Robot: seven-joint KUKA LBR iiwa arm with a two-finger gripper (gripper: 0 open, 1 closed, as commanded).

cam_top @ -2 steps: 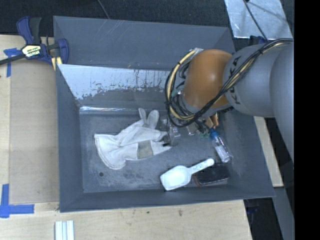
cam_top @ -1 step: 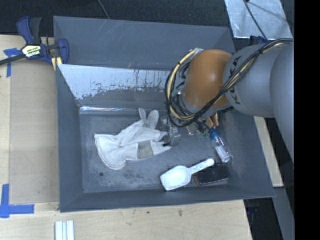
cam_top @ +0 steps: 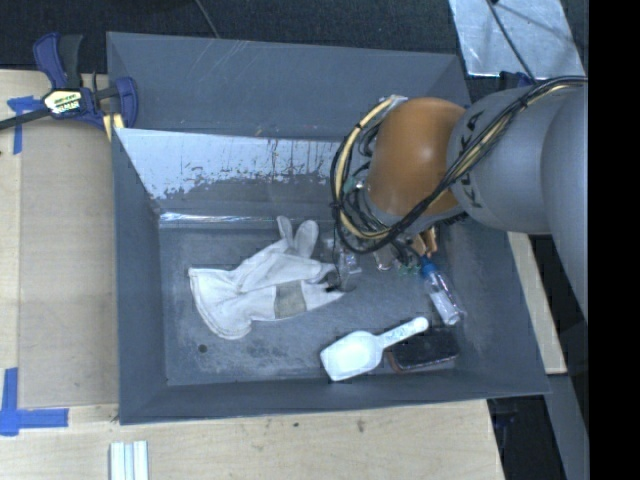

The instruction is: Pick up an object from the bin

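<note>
My gripper (cam_top: 345,267) sits low in the middle of the bin, mostly hidden under the arm's orange cover. Its metal tip is at the right edge of a crumpled white glove (cam_top: 255,288) that lies spread to the left on the bin floor. I cannot tell whether the tip touches the glove. A thin clear tube with a blue end (cam_top: 441,294) lies just right of the gripper.
A white plastic scoop (cam_top: 364,352) lies near the bin's front wall. A flat black object (cam_top: 427,351) rests against the scoop's handle. The arm and its looped cables reach in from the right over the bin's back right part.
</note>
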